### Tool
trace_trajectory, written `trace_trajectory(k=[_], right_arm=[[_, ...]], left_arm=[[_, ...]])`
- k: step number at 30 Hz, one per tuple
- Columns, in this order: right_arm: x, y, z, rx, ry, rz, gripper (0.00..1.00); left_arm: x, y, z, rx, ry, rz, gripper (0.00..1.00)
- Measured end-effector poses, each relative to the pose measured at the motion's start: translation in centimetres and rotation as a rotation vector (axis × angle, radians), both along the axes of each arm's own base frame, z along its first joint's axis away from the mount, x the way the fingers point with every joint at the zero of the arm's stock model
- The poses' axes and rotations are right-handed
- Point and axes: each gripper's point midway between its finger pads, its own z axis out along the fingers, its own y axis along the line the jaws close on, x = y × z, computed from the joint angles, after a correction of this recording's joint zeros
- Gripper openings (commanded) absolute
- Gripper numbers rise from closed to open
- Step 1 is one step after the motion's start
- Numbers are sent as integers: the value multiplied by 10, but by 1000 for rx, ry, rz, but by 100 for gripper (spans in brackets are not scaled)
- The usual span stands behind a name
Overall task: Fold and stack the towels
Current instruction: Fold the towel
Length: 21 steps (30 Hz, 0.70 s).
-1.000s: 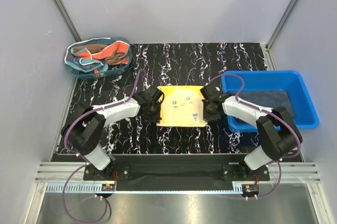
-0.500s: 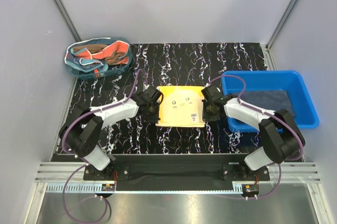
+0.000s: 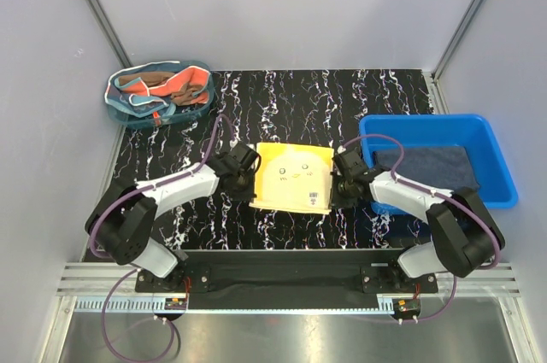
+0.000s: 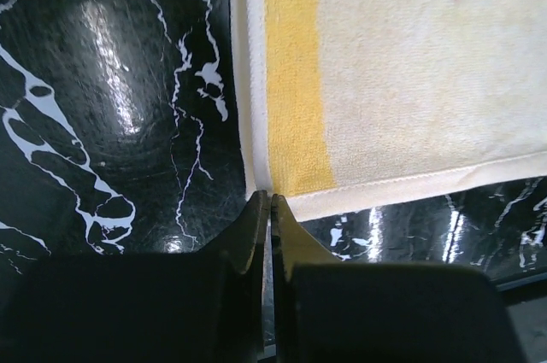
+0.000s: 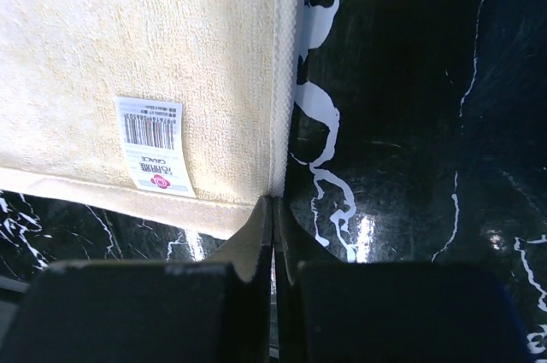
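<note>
The left arm [image 3: 179,184] and right arm [image 3: 402,196] wear white shells with black joints; purple cables [image 3: 367,137] loop alongside. Fingers [image 4: 246,248] are black wedges.

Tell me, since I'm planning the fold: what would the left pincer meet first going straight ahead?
The yellow towel: the left pincer looks shut on its corner, with the white hem running straight ahead, though depth is unclear.

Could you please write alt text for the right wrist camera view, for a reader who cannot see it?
The right gripper, its jaws closed, pinches one corner of a yellow towel that lies flat on the black marbled table. A white barcode label sits on the towel near that corner.
</note>
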Motion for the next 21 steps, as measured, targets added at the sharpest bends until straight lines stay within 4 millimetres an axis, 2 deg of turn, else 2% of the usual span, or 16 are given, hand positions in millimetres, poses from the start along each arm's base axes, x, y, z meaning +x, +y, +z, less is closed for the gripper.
trace_trajectory(k=[7, 9, 14, 15, 17, 19, 20, 21], right_arm=[[0, 7, -1, 52, -9, -13, 1], [-1, 8, -1, 65, -15, -21, 13], [-7, 8, 4, 93, -17, -27, 34], [-7, 9, 7, 97, -25, -25, 40], [-6, 9, 12, 103, -42, -19, 46], [-4, 10, 18, 104, -56, -4, 51], [-2, 10, 21, 102, -64, 7, 53], [1, 12, 25, 100, -74, 21, 57]], left_arm=[[-7, 4, -15, 23, 40, -4, 0], [-7, 4, -18, 28, 46, 0, 0], [-6, 5, -18, 36, 43, 19, 0], [-6, 7, -18, 41, 41, 23, 1], [-5, 10, -19, 57, 37, 35, 18], [-4, 13, -20, 69, 36, 52, 26], [-4, 14, -20, 70, 37, 58, 35], [-4, 17, -20, 77, 41, 62, 40]])
